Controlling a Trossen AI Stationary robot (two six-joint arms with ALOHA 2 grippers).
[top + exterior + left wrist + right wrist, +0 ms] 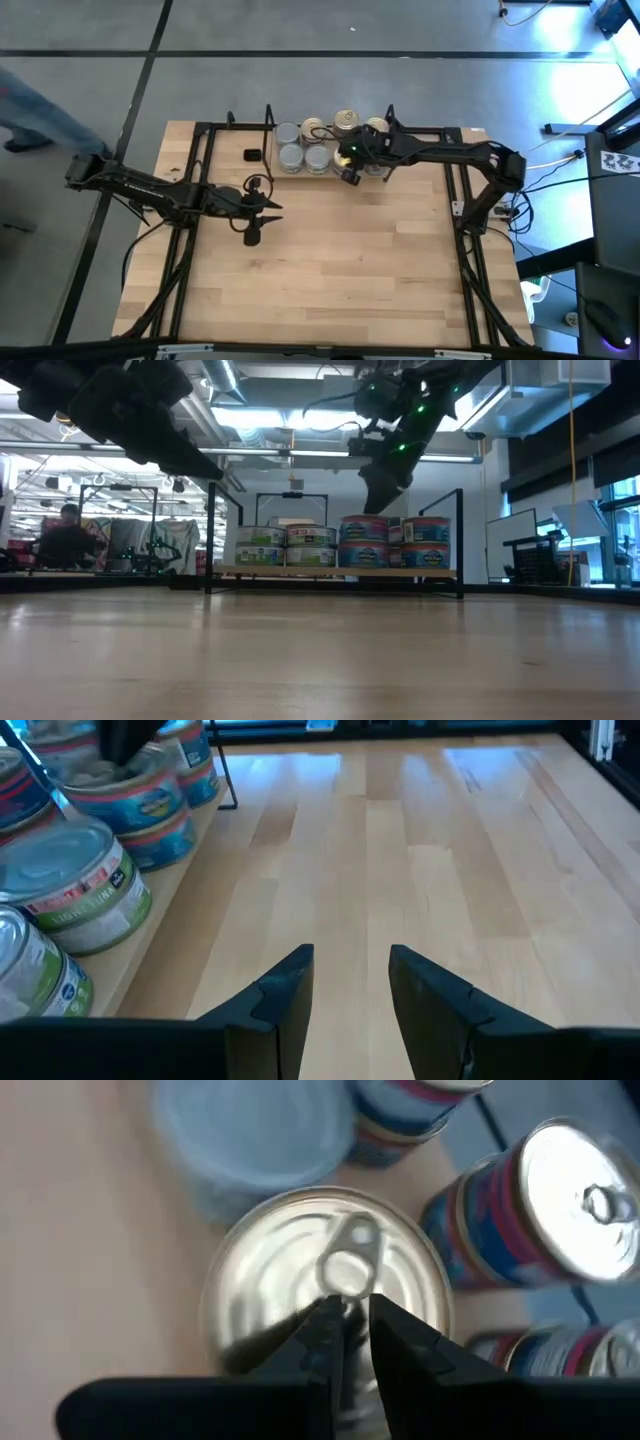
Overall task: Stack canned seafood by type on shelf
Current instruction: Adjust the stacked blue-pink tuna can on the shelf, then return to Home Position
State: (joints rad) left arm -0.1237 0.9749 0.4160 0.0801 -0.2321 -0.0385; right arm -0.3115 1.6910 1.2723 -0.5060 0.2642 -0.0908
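Observation:
The shelf (300,174), a low black wire rack on a light wood base (330,571), stands at the table's far edge. Several tins (318,140) rest on it in two layers: white-and-green labels to the left (285,545), blue-and-red to the right (395,542). My right gripper (348,170) hangs over the rack's right part. In the right wrist view its fingers (350,1320) are drawn together to a thin slit over a pull-tab lid (300,1270). My left gripper (270,210) is open and empty over bare wood, near the tins (90,890). My right gripper points down over the pull-tab lid (345,1265) of one tin, its fingertips (325,1325) close beside the tab. I cannot tell whether they touch the lid.
A small black object (251,155) lies on the table left of the rack. Black rails (200,180) edge the table on both sides. Bare wood (330,260) stretches toward the near edge. A person (40,120) stands beyond the table's left.

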